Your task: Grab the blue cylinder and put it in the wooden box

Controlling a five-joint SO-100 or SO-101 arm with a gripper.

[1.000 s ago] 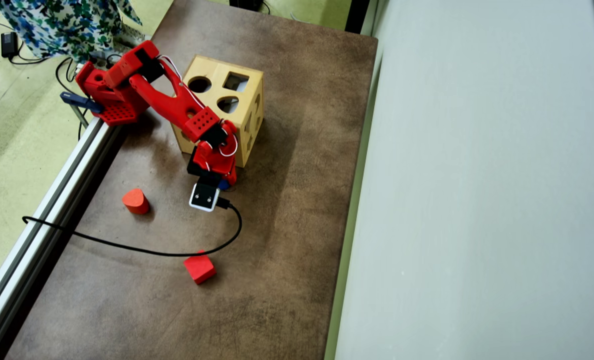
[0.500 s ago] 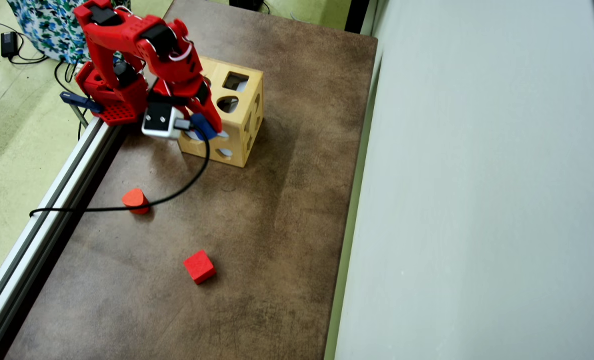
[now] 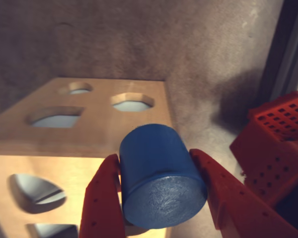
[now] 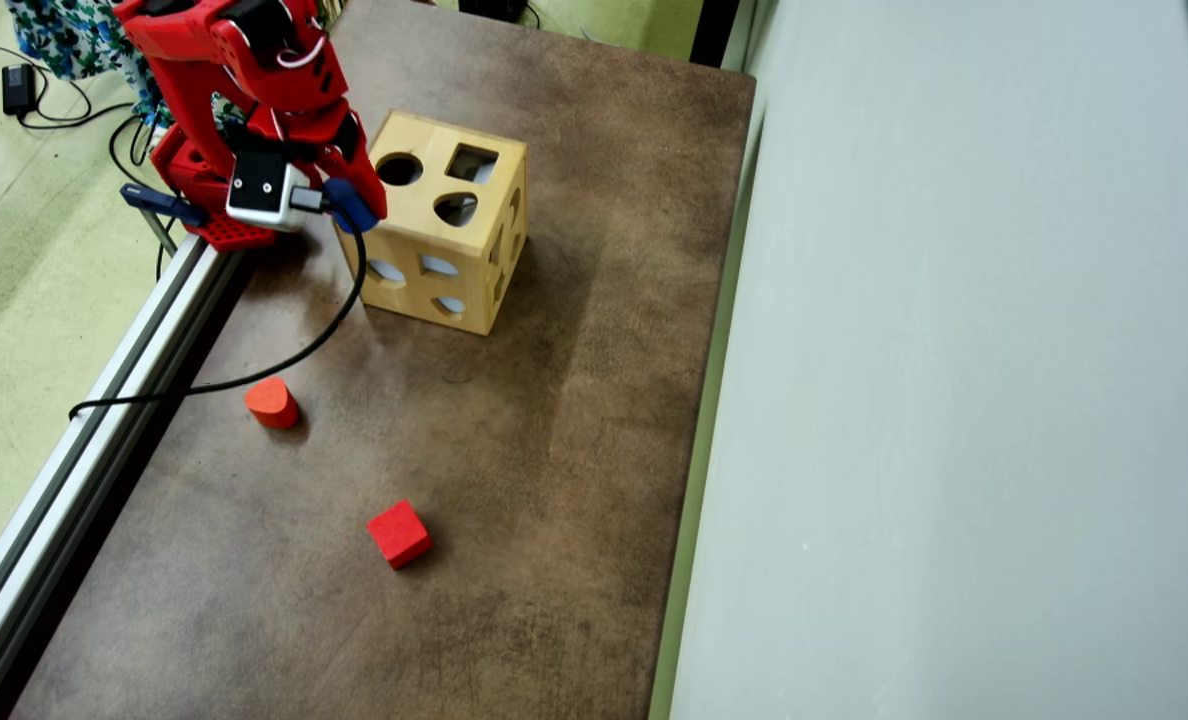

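Up by the top-left corner of the wooden box [image 4: 449, 235], the gripper [image 4: 354, 205] has its two red fingers [image 3: 103, 198] clamped on the blue cylinder [image 3: 159, 176], held in the air at the box's edge, not inside. Wrist view shows round and shaped holes on top and side; can't see anything in them. Down on the brown table [image 4: 554, 450] sit a red rounded block [image 4: 272, 402] and a red cube [image 4: 399, 533], well apart, with a black cable [image 4: 254, 375] trailing near the block.

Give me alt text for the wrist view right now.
The gripper holds a blue cylinder between its red fingers, flat end toward the camera. Behind it sits the wooden box, shaped holes in its top and side.
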